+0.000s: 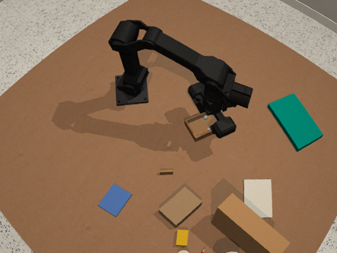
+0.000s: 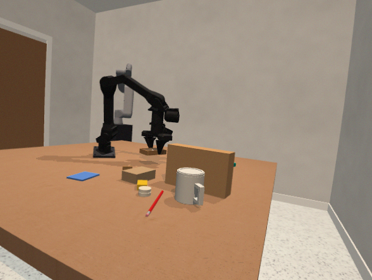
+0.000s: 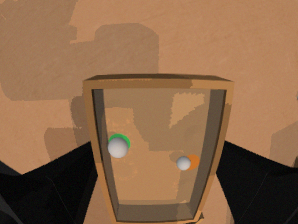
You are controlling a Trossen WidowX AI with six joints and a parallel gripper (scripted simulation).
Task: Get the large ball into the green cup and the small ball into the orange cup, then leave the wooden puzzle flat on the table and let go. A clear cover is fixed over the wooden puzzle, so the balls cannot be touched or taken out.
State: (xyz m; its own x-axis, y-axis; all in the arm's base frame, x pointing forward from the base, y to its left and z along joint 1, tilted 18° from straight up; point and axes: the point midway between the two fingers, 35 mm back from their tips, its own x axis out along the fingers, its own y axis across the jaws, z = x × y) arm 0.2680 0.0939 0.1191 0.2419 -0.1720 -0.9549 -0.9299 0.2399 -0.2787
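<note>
The wooden puzzle [image 1: 202,137] [image 2: 147,152] [image 3: 160,84] is a shallow covered box. My gripper [image 2: 155,150] [image 3: 157,145] is shut on it, with a finger at each long side. In the wrist view its upper end looks wider than its lower end. Whether its underside touches the table is unclear. The large ball [image 3: 118,148] [image 1: 205,117] overlaps the green cup [image 3: 120,136], whose green shows along the ball's upper edge. The small ball [image 3: 183,163] [image 1: 208,129] is at the left edge of the orange cup [image 3: 195,161], which shows to its right.
A teal block [image 1: 295,122] lies right of the puzzle. A small wooden piece [image 1: 166,172], a blue pad [image 1: 115,200] and a brown box [image 1: 180,205] lie nearer the front. A tall box [image 2: 200,170], white mug [image 2: 190,187], yellow block [image 1: 182,237] and red pencil [image 2: 155,203] are farther forward.
</note>
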